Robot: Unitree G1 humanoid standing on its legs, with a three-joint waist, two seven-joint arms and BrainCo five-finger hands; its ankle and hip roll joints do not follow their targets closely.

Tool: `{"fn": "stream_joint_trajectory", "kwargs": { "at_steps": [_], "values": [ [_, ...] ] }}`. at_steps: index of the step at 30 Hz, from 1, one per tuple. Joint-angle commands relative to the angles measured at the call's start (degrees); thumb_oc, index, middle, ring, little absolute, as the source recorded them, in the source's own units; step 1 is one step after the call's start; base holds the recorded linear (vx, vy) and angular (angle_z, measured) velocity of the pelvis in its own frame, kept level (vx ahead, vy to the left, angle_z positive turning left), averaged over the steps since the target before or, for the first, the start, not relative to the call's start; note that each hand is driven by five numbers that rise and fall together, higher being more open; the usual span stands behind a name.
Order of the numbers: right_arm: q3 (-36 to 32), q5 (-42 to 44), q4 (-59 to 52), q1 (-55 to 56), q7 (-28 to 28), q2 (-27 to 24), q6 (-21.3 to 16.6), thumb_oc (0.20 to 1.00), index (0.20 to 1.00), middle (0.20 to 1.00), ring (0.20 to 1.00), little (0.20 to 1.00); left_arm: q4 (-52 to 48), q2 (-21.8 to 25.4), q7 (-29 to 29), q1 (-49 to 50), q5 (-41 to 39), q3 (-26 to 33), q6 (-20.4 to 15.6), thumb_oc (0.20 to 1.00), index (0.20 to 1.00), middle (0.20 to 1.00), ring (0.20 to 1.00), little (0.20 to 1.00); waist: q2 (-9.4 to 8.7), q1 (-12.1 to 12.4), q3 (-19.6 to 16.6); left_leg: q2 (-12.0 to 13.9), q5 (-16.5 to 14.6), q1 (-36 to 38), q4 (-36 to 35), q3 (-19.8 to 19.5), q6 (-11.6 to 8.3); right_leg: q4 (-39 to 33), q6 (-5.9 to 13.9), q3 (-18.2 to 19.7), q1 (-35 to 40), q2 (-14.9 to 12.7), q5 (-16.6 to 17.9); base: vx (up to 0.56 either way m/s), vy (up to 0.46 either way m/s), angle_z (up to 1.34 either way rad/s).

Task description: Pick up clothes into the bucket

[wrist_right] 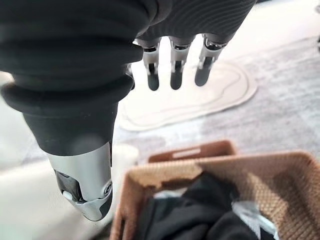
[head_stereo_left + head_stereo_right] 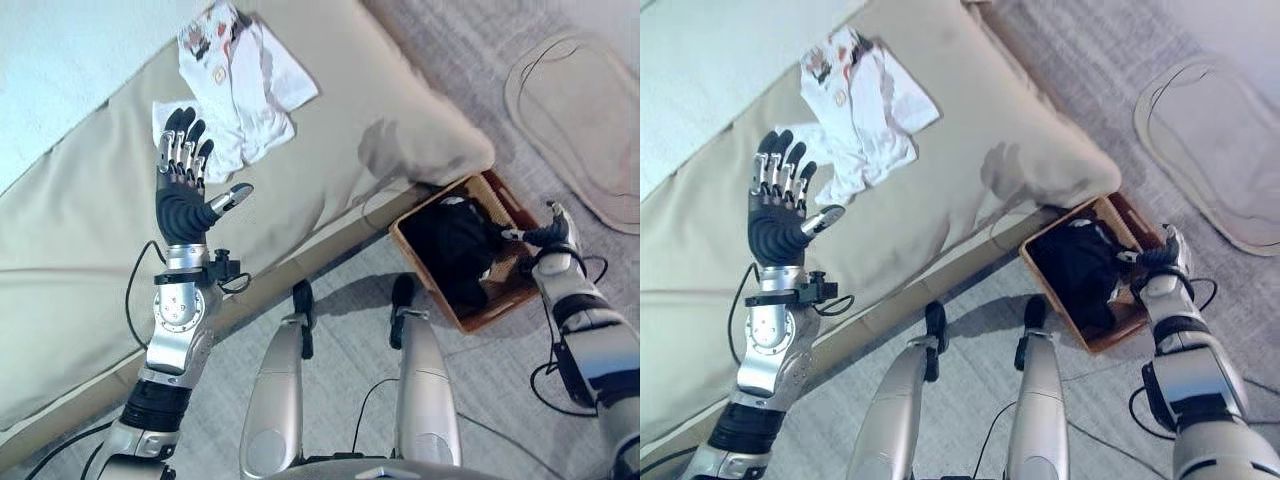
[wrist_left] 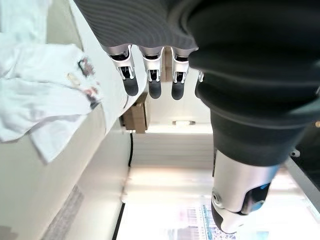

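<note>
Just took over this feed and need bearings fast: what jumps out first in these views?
The left hand is raised open over the beige bed, its fingers straight, just short of a crumpled white garment. On the floor to the right sits a brown basket with dark clothes inside, and the right hand is at its rim, open.

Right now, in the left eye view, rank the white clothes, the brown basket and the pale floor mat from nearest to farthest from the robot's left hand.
From the left hand, open above the bed:
1. White clothes, on the bed just beyond its fingertips.
2. Brown basket, on the floor to its right, dark clothes inside.
3. Pale floor mat, far right, beyond the basket.
</note>
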Motion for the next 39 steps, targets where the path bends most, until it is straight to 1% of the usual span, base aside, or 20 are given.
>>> {"fn": "stream_joint_trajectory", "kwargs": {
  "at_steps": [1,2,3,4,11,12,16,17,18,19,21,22,28,29,30,33,34,36,37,39],
  "values": [
    [-2.7,8.6,-5.5,5.6,-0.1,2.4,-5.8,1.000,1.000,1.000,1.000,1.000,0.8,0.8,-0.1,2.2,2.7,2.6,-2.8,1.000,1.000,1.000,1.000,1.000,0.02,-0.9,-2.6,0.8,2.1,0.4,-3.1,0.1,0.36,-7.0,2.45,-0.9,3.9,-0.7,4.5,0.11,-0.049,0.05],
    [-4.3,10.8,-12.8,9.3,0.3,4.1,-8.1,1.000,1.000,1.000,1.000,1.000,2.5,0.6,-0.1,2.8,2.9,2.9,-3.1,1.000,1.000,1.000,1.000,1.000,-0.38,-1.4,-2.5,1.3,1.8,3.1,-4.0,0.0,0.15,-7.9,2.55,-1.5,6.9,-0.5,4.0,0.04,-0.025,0.02],
    [-4.3,10.7,-13.0,9.5,0.3,4.2,-8.0,1.000,1.000,1.000,1.000,1.000,2.5,0.7,-0.1,2.8,2.9,2.9,-3.1,1.000,1.000,1.000,1.000,1.000,-0.40,-1.4,-2.5,1.2,2.2,3.1,-4.3,-0.1,0.18,-8.3,2.53,-1.6,7.0,-0.5,4.4,0.11,-0.048,0.01],
    [-5.4,10.9,-20.6,12.6,0.3,5.9,-9.8,1.000,1.000,1.000,1.000,1.000,4.0,0.3,0.3,3.5,3.9,3.3,-2.8,1.000,1.000,1.000,1.000,1.000,-0.57,-1.6,-2.6,1.6,2.0,5.7,-5.3,-0.3,0.01,-9.2,2.62,-2.2,9.7,-0.4,4.1,0.03,-0.018,-0.04],
    [-7.1,12.5,-35.0,18.6,1.2,10.9,-13.9,1.000,1.000,1.000,1.000,1.000,8.2,-0.2,0.7,3.9,6.7,2.6,-2.2,1.000,1.000,1.000,1.000,1.000,-1.03,-1.8,-4.4,3.0,3.6,13.2,-10.3,-1.1,-0.54,-13.7,2.65,-4.4,17.9,0.2,4.4,0.08,-0.043,0.05],
    [-7.7,14.8,-37.6,20.2,2.2,12.8,-15.0,1.000,1.000,1.000,1.000,1.000,9.2,-0.6,0.5,4.5,7.4,2.3,-1.8,1.000,1.000,1.000,1.000,1.000,-1.25,-1.8,-5.4,3.5,3.6,14.9,-10.7,-1.3,-0.78,-14.7,2.63,-5.2,20.2,0.3,4.3,0.10,-0.042,0.17],
    [-7.9,17.6,-39.9,22.6,4.0,15.0,-15.8,1.000,1.000,1.000,1.000,1.000,10.2,-0.7,-0.1,6.2,8.6,2.3,-1.2,1.000,1.000,1.000,1.000,1.000,-1.29,-1.6,-7.1,3.9,3.3,18.2,-11.6,-1.6,-1.08,-16.3,2.72,-6.3,24.6,0.7,3.9,0.13,-0.019,0.14],
    [-8.3,18.0,-41.1,23.5,3.9,15.4,-16.0,1.000,1.000,1.000,1.000,1.000,10.8,-0.7,-0.4,6.0,9.1,2.0,-0.9,1.000,1.000,1.000,1.000,1.000,-1.22,-1.6,-7.5,3.8,3.6,18.4,-11.5,-1.0,-1.23,-16.4,2.74,-7.1,25.7,0.3,3.7,0.13,-0.002,0.15],
    [-9.1,18.6,-43.0,25.3,4.1,15.8,-16.1,1.000,1.000,1.000,1.000,1.000,11.9,-0.4,-0.7,5.4,9.8,1.1,-0.3,1.000,1.000,1.000,1.000,1.000,-1.24,-2.1,-8.1,4.4,4.5,18.4,-11.1,1.6,-1.34,-16.5,2.88,-9.9,27.6,-1.1,3.5,0.11,0.044,0.54],
    [-9.3,18.3,-43.6,25.7,4.0,15.8,-15.8,1.000,1.000,1.000,1.000,1.000,12.6,-0.4,-0.7,5.0,10.5,0.7,0.0,1.000,1.000,1.000,1.000,1.000,-0.91,-2.6,-8.7,4.6,4.7,19.1,-11.4,3.2,-0.86,-16.2,2.99,-11.1,28.3,-1.8,3.6,0.08,0.041,0.81],
    [-8.9,17.7,-44.0,25.8,4.0,16.0,-15.5,1.000,1.000,1.000,1.000,1.000,12.9,-0.4,-0.7,5.2,10.9,0.6,0.1,1.000,1.000,1.000,1.000,1.000,-0.76,-2.6,-9.3,4.3,4.5,20.5,-12.4,3.3,-0.49,-16.0,3.11,-11.3,28.7,-1.9,3.4,0.12,0.112,0.86],
    [-8.9,17.1,-44.0,26.3,4.0,16.6,-14.9,1.000,1.000,1.000,1.000,1.000,13.5,-0.1,-0.2,5.5,13.0,0.7,1.0,1.000,1.000,1.000,1.000,1.000,-0.83,-2.6,-10.6,3.8,3.7,22.1,-13.2,4.1,0.09,-16.0,3.52,-11.5,30.0,-2.8,3.5,0.20,0.189,0.36],
    [-8.6,15.8,-44.5,27.3,4.8,17.6,-13.3,1.000,1.000,1.000,1.000,1.000,15.1,1.9,1.6,6.1,21.6,1.2,3.5,1.000,1.000,1.000,1.000,1.000,-1.99,-2.1,-12.2,0.5,0.7,25.7,-13.3,6.0,2.71,-14.9,5.38,-9.7,32.3,-5.6,4.4,0.12,0.203,0.06],
    [-8.7,15.5,-44.4,28.3,5.3,17.8,-12.8,1.000,1.000,1.000,1.000,1.000,16.3,2.8,1.5,6.2,24.8,1.4,4.2,1.000,1.000,1.000,1.000,1.000,-2.23,-2.3,-12.7,-1.0,-0.3,27.3,-13.5,6.7,4.00,-11.9,5.87,-8.5,32.1,-7.1,6.0,0.08,0.178,-0.10],
    [-8.7,15.5,-44.4,28.3,5.3,17.9,-12.8,1.000,1.000,1.000,1.000,1.000,16.3,2.9,1.5,6.3,24.9,1.3,4.2,1.000,1.000,1.000,1.000,1.000,-2.38,-2.2,-12.6,-1.1,-0.3,27.5,-13.6,6.9,4.09,-11.7,5.97,-8.2,32.0,-7.3,5.9,0.11,0.264,-0.18],
    [-8.8,14.8,-43.6,30.5,5.9,18.7,-12.1,1.000,1.000,1.000,1.000,1.000,17.8,3.8,0.6,5.6,29.6,0.8,5.3,1.000,1.000,1.000,1.000,1.000,-2.95,-2.6,-12.8,-3.9,-1.4,30.4,-14.2,6.9,6.04,-6.4,6.15,-5.7,31.7,-9.5,11.7,0.10,0.188,-0.09],
    [-8.7,14.7,-43.7,31.1,6.2,18.9,-11.9,1.000,1.000,1.000,1.000,1.000,18.0,4.0,0.4,5.6,30.2,0.7,5.2,1.000,1.000,1.000,1.000,1.000,-3.03,-2.7,-12.7,-4.2,-1.4,31.2,-14.7,6.7,6.49,-4.9,5.79,-5.1,31.4,-9.6,12.9,0.09,0.175,0.01],
    [-8.9,14.9,-43.5,32.1,6.5,19.3,-11.9,1.000,1.000,1.000,1.000,1.000,17.7,4.6,-0.3,5.5,32.0,0.4,5.5,1.000,1.000,1.000,1.000,1.000,-2.87,-3.2,-12.4,-4.4,-1.5,32.5,-15.5,6.1,7.08,-1.6,5.14,-3.0,29.7,-8.3,12.7,0.09,0.111,0.11],
    [-9.2,15.3,-43.5,32.9,6.9,19.4,-11.9,1.000,1.000,1.000,1.000,1.000,17.3,4.9,-0.6,5.5,33.1,0.2,5.5,1.000,1.000,1.000,1.000,1.000,-3.02,-3.7,-12.6,-4.4,-1.8,33.6,-16.2,5.7,7.14,-2.5,4.63,-2.0,28.1,-6.4,11.3,0.09,0.049,0.12],
    [-9.5,15.7,-43.3,33.3,7.1,19.4,-12.0,1.000,1.000,1.000,1.000,1.000,17.3,5.0,-0.7,5.4,33.6,0.2,5.4,1.000,1.000,1.000,1.000,1.000,-3.09,-4.0,-12.6,-4.4,-1.9,34.0,-16.6,5.6,6.96,-4.3,4.44,-1.8,27.3,-5.5,10.4,0.11,-0.002,0.02]
  ]
}}
